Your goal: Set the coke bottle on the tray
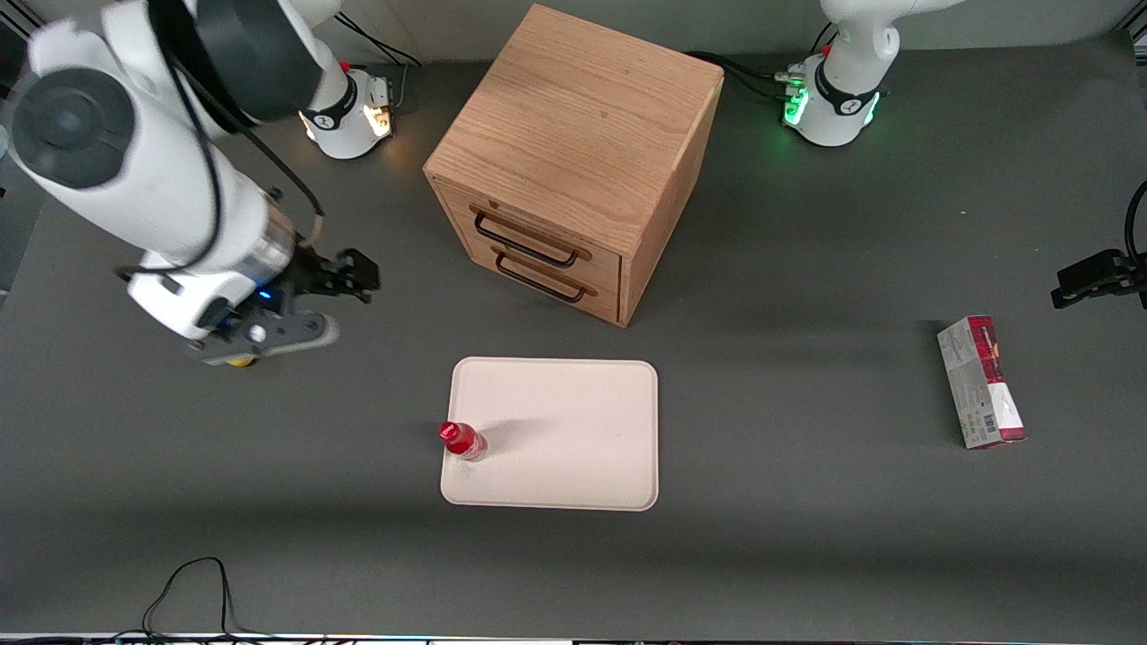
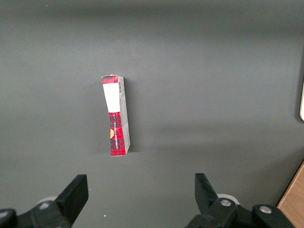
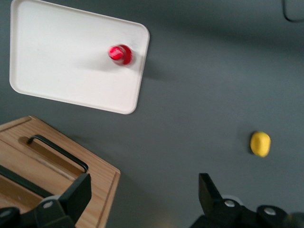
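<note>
Only the right wrist view fully shows a yellow object (image 3: 260, 144) past the gripper (image 3: 142, 194).

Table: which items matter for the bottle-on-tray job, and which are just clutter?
Job items:
coke bottle, upright on the tray, near its edge
tray
right arm's hand, open, raised toward the working arm's end of the table

Just lying about:
wooden drawer cabinet
red-and-grey carton
small yellow object
</note>
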